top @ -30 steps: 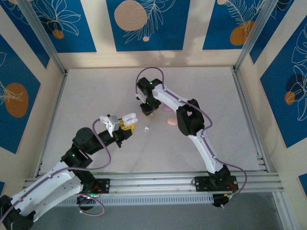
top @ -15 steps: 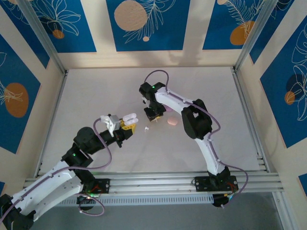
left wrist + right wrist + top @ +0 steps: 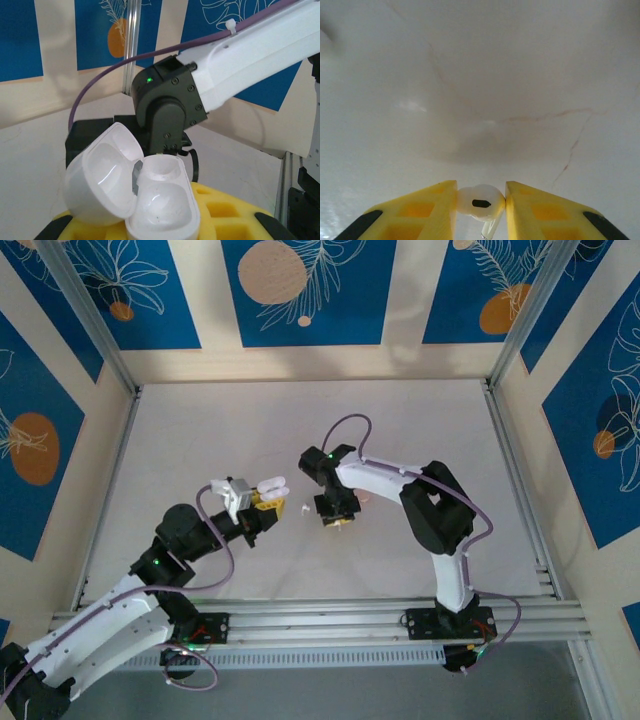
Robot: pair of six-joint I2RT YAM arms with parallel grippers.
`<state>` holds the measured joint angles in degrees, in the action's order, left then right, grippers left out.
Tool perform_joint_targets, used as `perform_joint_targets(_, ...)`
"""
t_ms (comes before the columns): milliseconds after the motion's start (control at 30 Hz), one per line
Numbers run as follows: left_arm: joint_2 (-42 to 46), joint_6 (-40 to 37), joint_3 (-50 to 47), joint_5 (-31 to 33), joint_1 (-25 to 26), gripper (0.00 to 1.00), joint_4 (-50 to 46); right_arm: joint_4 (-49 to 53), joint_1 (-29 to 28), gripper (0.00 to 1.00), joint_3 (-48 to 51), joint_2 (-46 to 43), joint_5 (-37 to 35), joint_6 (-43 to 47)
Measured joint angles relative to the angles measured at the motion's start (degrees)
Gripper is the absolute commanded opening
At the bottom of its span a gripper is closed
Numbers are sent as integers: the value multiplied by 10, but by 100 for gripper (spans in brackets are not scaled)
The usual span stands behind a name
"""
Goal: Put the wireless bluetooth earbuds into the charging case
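**A:** The left pincer (image 3: pixel 262 502), seen from above: what is it doing?

**B:** It is clamped on a white pebble-shaped plastic charging case (image 3: pixel 270 485), which sits left of the table's middle with its lid open. The right pincer (image 3: pixel 336 521) points down at the pale table (image 3: pixel 200 430), just right of that case. Its own dark wrist hides all but the tips of the jaws from this height.

**A:** Is anything lying loose?

**B:** A second tiny white bud (image 3: pixel 305 508) lies on the table between the two pincers. It touches neither of them and is too small to make out in detail.

**A:** And the left wrist camera?

**B:** The case fills the near part of the picture, seated between the yellow foam finger pads (image 3: pixel 222 210), which the bottom edge cuts off. The domed lid (image 3: pixel 100 185) leans open to the left. The base (image 3: pixel 162 207) shows two glossy moulded wells. Both look bare, though the glare makes that hard to tell. Behind the case stands the right arm's dark wrist block (image 3: pixel 167 107), with a green light (image 3: pixel 149 80) and a purple cable (image 3: pixel 100 77).

**A:** And the right wrist camera?

**B:** The two yellow fingers are drawn in narrow, pinching a tiny glossy white plastic earbud (image 3: pixel 479 201) between their tips. The bud has a dark oval slot facing the camera, and its stem points down and is cut off by the frame's edge. It hangs above the table, which here is blurred and crossed by faint brownish streaks.
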<state>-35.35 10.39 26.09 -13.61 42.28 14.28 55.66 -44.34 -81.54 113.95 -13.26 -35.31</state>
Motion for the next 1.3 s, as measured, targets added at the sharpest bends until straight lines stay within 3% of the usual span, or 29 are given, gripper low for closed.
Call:
perform_joint_targets(867, -13, 11, 0, 0, 0, 15, 3, -30, -2, 39, 42, -6, 17, -49)
perform_joint_targets(1300, -16, 13, 0, 0, 0, 15, 11, -47, 8, 33, 56, -16, 30, -102)
